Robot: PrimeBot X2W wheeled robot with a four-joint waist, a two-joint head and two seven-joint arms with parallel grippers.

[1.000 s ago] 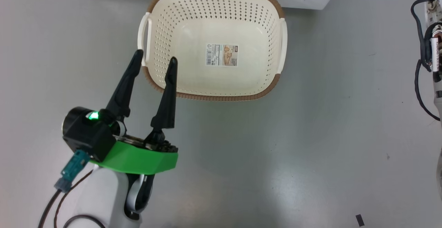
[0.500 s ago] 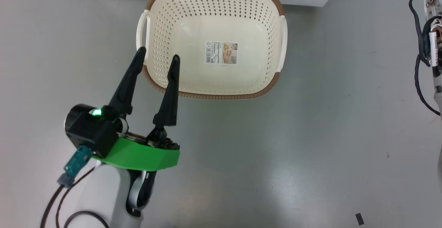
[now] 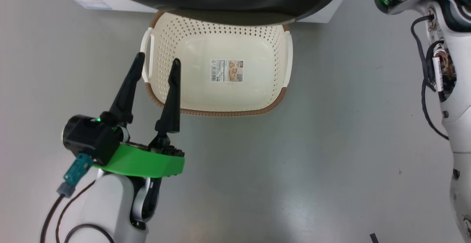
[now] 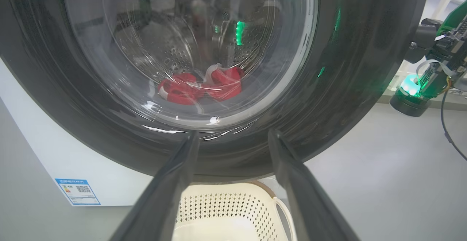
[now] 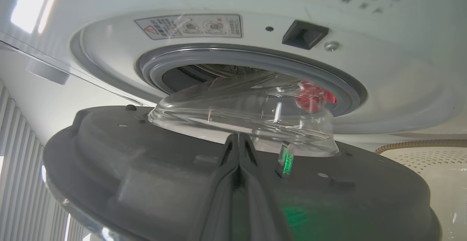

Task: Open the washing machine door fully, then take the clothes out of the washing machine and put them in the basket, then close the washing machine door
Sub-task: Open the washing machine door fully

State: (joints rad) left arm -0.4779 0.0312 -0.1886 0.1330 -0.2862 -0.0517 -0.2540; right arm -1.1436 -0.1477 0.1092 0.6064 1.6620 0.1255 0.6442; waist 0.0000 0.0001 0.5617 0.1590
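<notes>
On the grey floor point(image 3: 312, 162), right in front of the white front-loading washing machine point(image 3: 121, 4), sits the small cream perforated plastic basket point(image 3: 220, 112) with its brown woven-look rim. Nothing lies in it but the sticker point(image 3: 227, 70) on its bottom. The machine's large round door point(image 4: 346, 69), a glossy black rim around a bulging clear glass bowl point(image 5: 240, 113), stands only part-way open. In my right wrist view the bowl is half out of the grey rubber-ringed opening point(image 5: 182, 57), and in the head view the door overhangs the basket's far rim. So I judge the first step under way, not finished. The red clothes point(image 4: 200, 86) lie low in the perforated steel drum point(image 4: 164, 47). Taking them out, putting them in the basket and closing the door are all left.

My right pincer point(image 5: 238, 139) is shut tight on nothing. It lies along the door's dark inner face with its tips near the foot of the bowl; whether it presses the door I cannot tell. My left pincer point(image 3: 158, 57) is spread wide and holds nothing. It hovers near the basket's left handle point(image 3: 147, 40), fingers aimed at the door.

The door's outer face points toward me. I judge its free edge to be on my right and its hinge on my left. The basket's long axis runs left to right along the machine's front, mouth up, with a handle at each short end.
</notes>
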